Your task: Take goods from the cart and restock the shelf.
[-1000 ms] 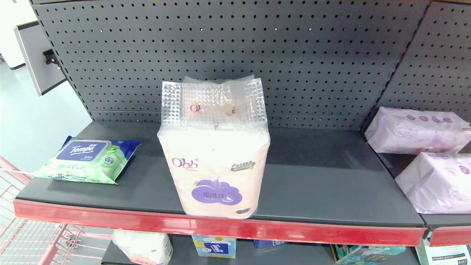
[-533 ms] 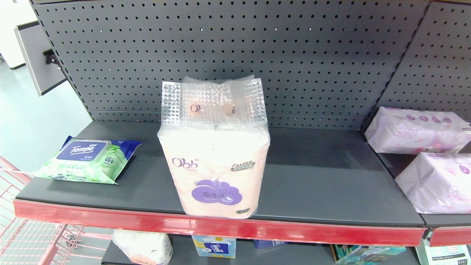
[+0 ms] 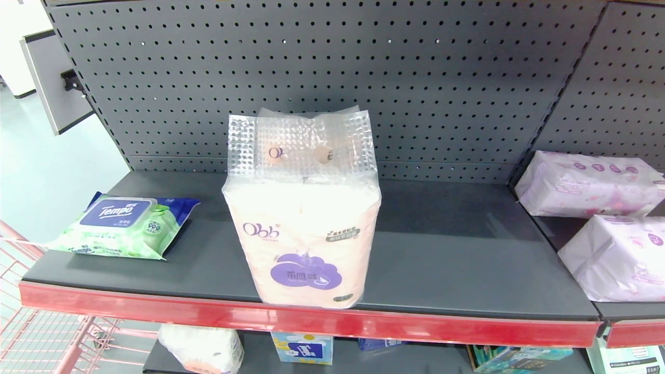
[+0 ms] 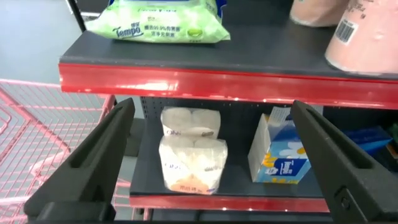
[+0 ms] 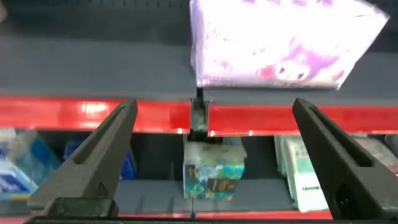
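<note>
Observed upright at the middle front of the dark grey shelf board with red front strip (image 3: 441, 249): a peach plastic-wrapped pack of toilet rolls with purple label (image 3: 306, 244), base at the strip's edge, clear handle flap raised before the grey perforated back panel (image 3: 363, 78). Noted lying flat at the board's left end, apart from the roll pack: a green and blue soft pack of wet wipes (image 3: 122, 226). Recorded on the adjoining board to the right: a lilac soft pack (image 3: 587, 184) at the back and a second lilac soft pack (image 3: 618, 257) nearer the front, close together. Seen below the shelf's left end: a pink wire cart (image 3: 31, 332); contents cannot be told.

Left gripper (image 4: 211, 107) found low before the red strip, fingers (image 4: 93, 162) spread wide, gripping nothing. Framed between them on the lower board: a stack of two white roll packs (image 4: 189, 165) and, beside it, a blue and white tissue box (image 4: 277, 155).

Right gripper (image 5: 214, 104) found likewise before the red strip, below one of the lilac packs, fingers (image 5: 336, 162) wide apart, gripping nothing. Noted on the lower board beyond: a teal patterned box (image 5: 208, 171) and, next to it, an upright white and green pack (image 5: 305, 174).
</note>
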### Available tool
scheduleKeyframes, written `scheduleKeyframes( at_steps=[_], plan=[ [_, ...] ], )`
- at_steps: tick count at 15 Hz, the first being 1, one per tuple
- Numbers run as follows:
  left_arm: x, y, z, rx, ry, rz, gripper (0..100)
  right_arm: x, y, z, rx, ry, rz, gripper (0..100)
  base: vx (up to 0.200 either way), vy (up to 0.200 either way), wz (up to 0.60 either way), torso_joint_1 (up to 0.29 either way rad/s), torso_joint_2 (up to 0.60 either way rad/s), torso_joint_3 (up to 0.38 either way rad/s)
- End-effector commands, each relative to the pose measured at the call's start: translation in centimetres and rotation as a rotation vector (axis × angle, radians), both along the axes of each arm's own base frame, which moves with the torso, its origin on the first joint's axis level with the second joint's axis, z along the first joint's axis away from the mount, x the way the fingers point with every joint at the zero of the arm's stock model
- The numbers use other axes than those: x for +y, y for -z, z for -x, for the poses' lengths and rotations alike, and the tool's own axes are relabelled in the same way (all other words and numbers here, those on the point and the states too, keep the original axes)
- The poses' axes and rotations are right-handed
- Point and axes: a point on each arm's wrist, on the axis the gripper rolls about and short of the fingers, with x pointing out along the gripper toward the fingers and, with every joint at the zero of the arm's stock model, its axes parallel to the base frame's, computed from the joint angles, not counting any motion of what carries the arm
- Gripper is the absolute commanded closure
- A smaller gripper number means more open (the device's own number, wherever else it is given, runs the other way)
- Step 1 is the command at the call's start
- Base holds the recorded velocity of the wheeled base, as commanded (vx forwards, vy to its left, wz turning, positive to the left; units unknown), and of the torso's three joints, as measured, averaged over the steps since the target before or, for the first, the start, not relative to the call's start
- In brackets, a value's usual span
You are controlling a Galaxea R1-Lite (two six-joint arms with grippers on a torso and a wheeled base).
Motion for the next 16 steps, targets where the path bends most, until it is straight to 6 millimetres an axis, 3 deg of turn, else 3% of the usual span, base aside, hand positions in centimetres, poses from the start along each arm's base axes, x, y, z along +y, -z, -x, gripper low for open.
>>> scheduleKeyframes(
  at_steps=[1,4,16],
  plan=[
    [0.00,0.46,-0.11,0.013,0.001,0.000,0,0.03,0.28,-0.11,0.009,-0.014,-0.004,0,0.000,0.000,0.00,0.000,0.00,0.000],
    [0.01,0.46,-0.11,0.013,-0.002,0.001,0,0.05,0.87,-0.18,0.043,-0.023,-0.134,0,0.000,0.000,0.00,0.000,0.00,0.000],
    [0.01,0.46,-0.11,0.013,-0.002,0.000,0,0.13,0.97,-0.19,0.058,-0.057,-0.072,0,0.000,0.000,0.00,0.000,0.00,0.000]
  ],
)
